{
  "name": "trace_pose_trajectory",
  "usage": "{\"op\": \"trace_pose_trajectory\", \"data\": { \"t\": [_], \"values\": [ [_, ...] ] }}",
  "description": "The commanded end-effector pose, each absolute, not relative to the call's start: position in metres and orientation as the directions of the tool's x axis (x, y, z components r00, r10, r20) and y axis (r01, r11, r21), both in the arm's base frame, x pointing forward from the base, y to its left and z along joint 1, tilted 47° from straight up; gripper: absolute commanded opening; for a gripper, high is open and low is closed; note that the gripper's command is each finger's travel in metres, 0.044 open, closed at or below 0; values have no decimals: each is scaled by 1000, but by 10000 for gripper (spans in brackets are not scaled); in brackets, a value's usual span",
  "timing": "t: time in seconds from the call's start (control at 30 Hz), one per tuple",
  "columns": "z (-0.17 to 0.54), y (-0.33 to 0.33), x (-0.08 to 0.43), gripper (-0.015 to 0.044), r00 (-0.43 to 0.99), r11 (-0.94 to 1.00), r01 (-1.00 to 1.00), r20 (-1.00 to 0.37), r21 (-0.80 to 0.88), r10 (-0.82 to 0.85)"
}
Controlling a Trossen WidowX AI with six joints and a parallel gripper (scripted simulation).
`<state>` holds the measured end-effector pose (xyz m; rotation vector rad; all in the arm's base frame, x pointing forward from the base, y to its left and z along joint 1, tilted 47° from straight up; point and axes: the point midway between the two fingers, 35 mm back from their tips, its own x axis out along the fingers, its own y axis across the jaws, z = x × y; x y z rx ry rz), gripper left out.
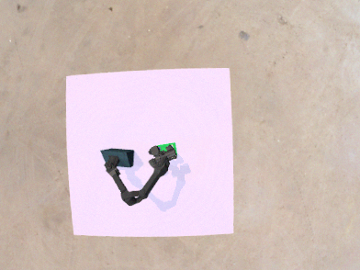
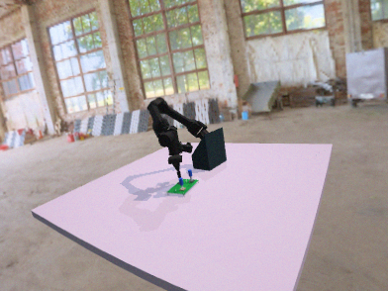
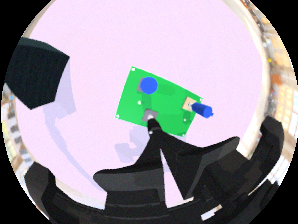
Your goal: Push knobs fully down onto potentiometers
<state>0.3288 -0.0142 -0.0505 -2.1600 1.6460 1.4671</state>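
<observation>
The table point(image 1: 106, 106) point(image 2: 267, 198) point(image 3: 100, 40) has a pale pink top and stands on a bare, stained concrete floor point(image 1: 294, 138) point(image 2: 45, 168). In the exterior view, a brick wall point(image 2: 223, 64) with tall, many-paned windows point(image 2: 168, 45) bounds the far side, and striped grey and white panels point(image 2: 114, 123) lean along its base. A tilted metal trough point(image 2: 262, 95) is located at the far right, with a blue container point(image 2: 244, 115) near its left side.
</observation>
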Motion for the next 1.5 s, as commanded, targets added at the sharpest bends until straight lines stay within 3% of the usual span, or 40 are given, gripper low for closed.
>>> {"op": "trace_pose_trajectory", "data": {
  "t": [0.0, 1.47],
  "values": [
    [-50, -15, 329, 0, -21, -429, -770, -692, 471, -722],
    [-58, -24, 328, 0, -21, -429, -770, -691, 472, -722]
  ]
}}
